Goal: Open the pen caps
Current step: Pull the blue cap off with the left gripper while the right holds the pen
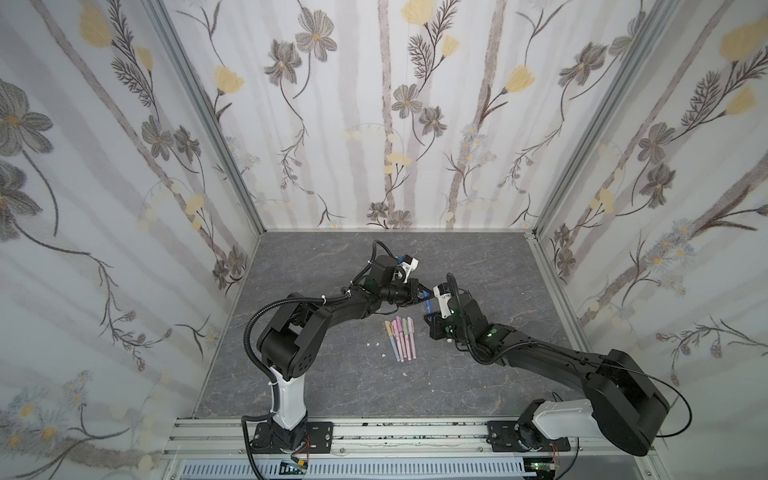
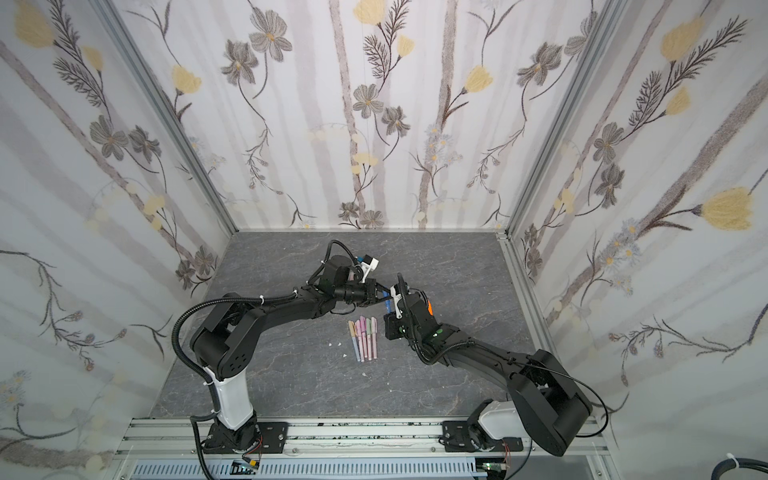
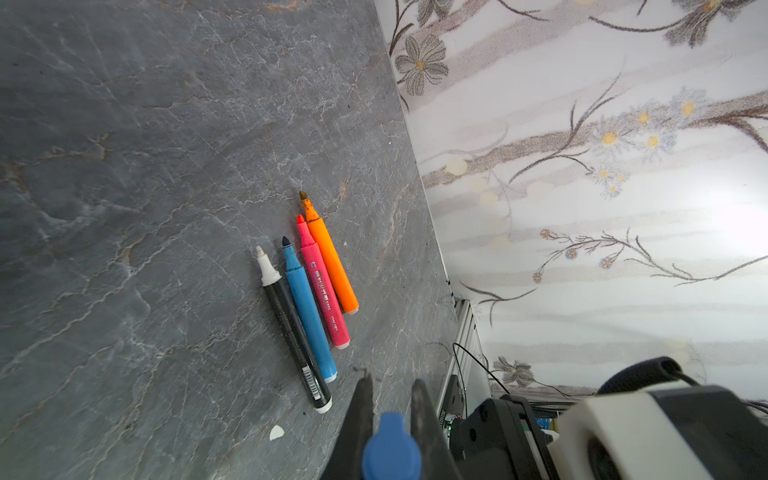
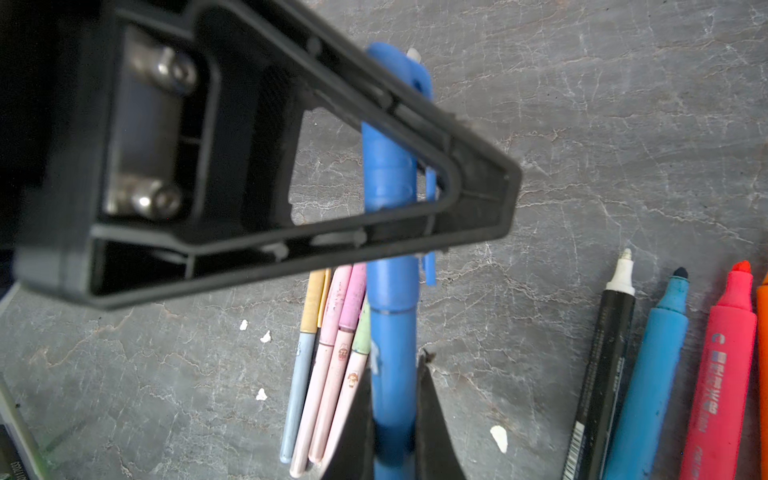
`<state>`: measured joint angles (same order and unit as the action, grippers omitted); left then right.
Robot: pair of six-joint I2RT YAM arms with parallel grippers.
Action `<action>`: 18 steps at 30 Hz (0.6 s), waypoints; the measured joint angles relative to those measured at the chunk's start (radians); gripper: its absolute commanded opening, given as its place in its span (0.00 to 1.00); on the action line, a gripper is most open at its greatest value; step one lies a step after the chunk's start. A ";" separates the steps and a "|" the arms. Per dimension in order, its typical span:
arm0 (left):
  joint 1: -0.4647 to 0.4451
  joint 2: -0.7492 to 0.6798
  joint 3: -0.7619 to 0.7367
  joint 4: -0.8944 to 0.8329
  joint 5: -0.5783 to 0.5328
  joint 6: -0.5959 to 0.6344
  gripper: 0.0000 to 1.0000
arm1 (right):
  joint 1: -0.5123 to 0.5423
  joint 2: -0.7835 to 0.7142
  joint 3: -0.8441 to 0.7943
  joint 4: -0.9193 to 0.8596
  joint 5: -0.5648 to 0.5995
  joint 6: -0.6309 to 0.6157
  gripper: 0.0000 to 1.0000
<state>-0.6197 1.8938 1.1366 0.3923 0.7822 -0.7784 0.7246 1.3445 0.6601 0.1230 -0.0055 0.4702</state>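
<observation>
A blue pen [image 4: 390, 353] hangs above the table between both arms. My right gripper [image 4: 395, 370] is shut on its barrel. My left gripper [image 3: 391, 380] is shut on the pen's blue cap [image 4: 388, 174], its fingers [image 4: 469, 195] crossing the clip end. In both top views the pen [image 1: 427, 306] [image 2: 387, 307] shows between the left gripper [image 1: 422, 292] and the right gripper [image 1: 430, 316]. Several pastel pens [image 1: 401, 338] [image 4: 332, 374] lie side by side on the table below, their caps [image 4: 345, 299] on.
A black, a blue, a red and an orange marker [image 3: 307, 291] [image 4: 665, 374] lie uncapped in a row to the right of the pastel pens. Small white specks [image 4: 498, 438] dot the grey stone-pattern table [image 1: 332, 374]. Flowered walls enclose three sides.
</observation>
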 measured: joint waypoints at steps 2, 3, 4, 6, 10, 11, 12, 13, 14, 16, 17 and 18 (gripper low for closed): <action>0.000 0.000 0.000 -0.001 0.000 0.000 0.00 | 0.000 0.000 0.001 -0.001 0.000 0.000 0.00; 0.000 0.000 0.000 -0.002 0.000 0.000 0.00 | 0.000 0.000 0.001 -0.003 0.000 0.000 0.00; 0.000 0.000 0.000 -0.004 -0.001 0.002 0.00 | 0.000 -0.001 0.002 -0.004 0.000 0.000 0.00; 0.001 0.000 0.000 -0.008 0.000 0.010 0.00 | 0.000 -0.002 0.002 -0.007 0.000 0.000 0.00; 0.014 -0.001 0.002 -0.018 0.008 0.019 0.00 | 0.000 -0.004 0.002 -0.009 -0.008 0.000 0.00; 0.020 -0.003 0.005 -0.027 0.015 0.021 0.00 | 0.000 -0.005 0.002 -0.006 -0.014 0.000 0.00; 0.027 -0.003 0.011 -0.039 0.026 0.025 0.00 | 0.000 -0.005 0.002 0.003 -0.015 0.000 0.00; 0.034 -0.003 0.018 -0.047 0.035 0.029 0.00 | 0.000 -0.005 0.001 0.012 -0.015 0.000 0.00; 0.042 -0.003 0.029 -0.062 0.049 0.035 0.00 | 0.000 -0.005 0.000 0.027 -0.020 0.000 0.00; 0.056 -0.003 0.052 -0.087 0.069 0.046 0.00 | 0.000 -0.006 -0.002 0.053 -0.026 0.000 0.00; 0.067 -0.002 0.067 -0.090 0.055 0.054 0.00 | 0.000 -0.009 -0.006 0.048 -0.037 0.000 0.00; 0.085 0.002 0.084 -0.092 0.028 0.069 0.00 | 0.002 -0.013 -0.015 0.030 -0.042 0.000 0.00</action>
<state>-0.5350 1.8961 1.2209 0.3004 0.8104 -0.7094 0.7265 1.3312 0.6449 0.1528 -0.0471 0.4702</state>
